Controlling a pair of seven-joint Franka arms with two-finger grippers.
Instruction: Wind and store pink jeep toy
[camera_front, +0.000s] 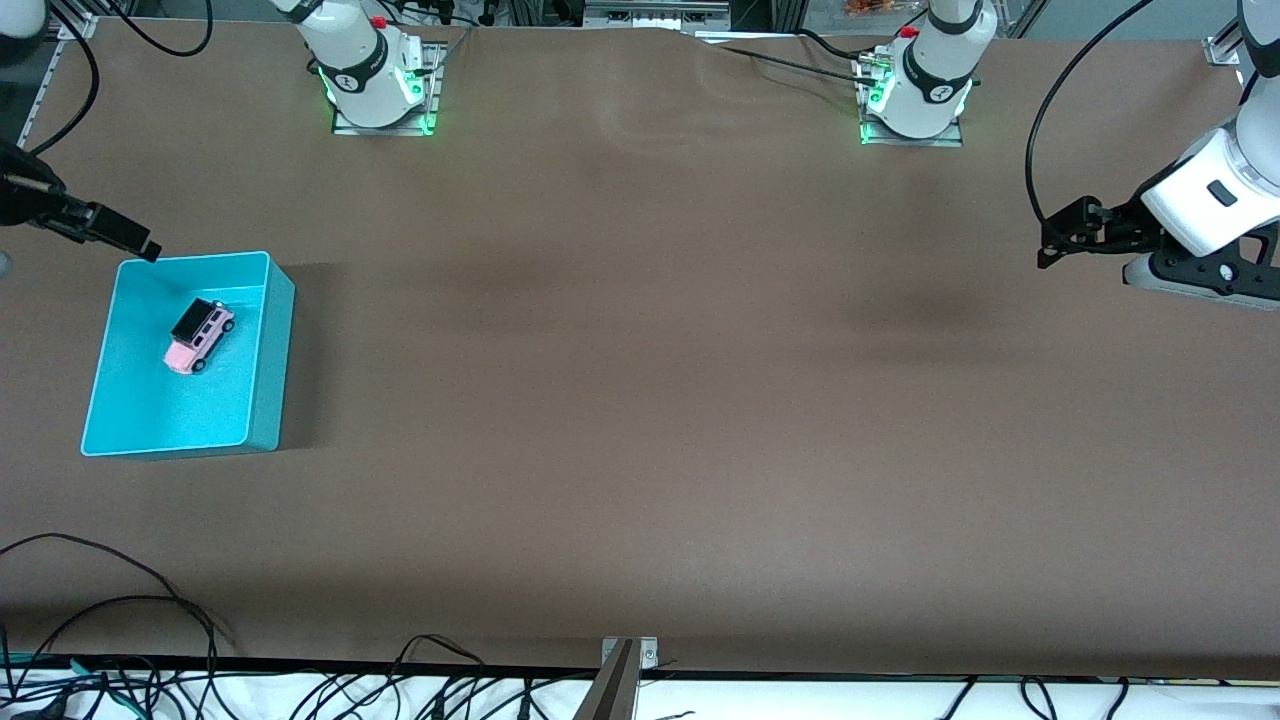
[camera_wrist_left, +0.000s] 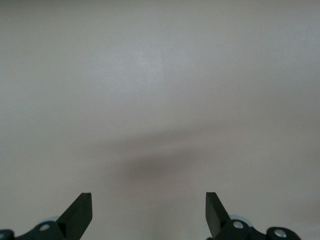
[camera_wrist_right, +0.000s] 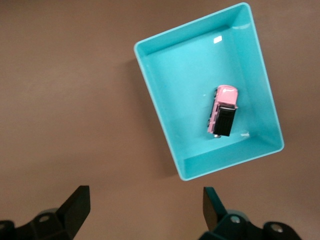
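Brown matte counter (camera_front: 640, 400) is stretching wide and bare, cables trailing along its near edge. Turquoise bin (camera_front: 270, 350), smooth rigid plastic with rounded corners, is sitting toward the right arm's end; pink jeep toy (camera_front: 199, 336) is lying inside it on its wheels, apart from the walls, black roof up. Right claw (camera_wrist_right: 145, 207) is hovering high above the counter, jaws spread, holding nothing. Left claw (camera_wrist_left: 149, 212) is waiting over bare counter at its own end, jaws likewise wide and empty. Judging the jeep light, hard, slick-sided and apt to roll; pinching across its flat body sides, above the wheels, is looking safest.
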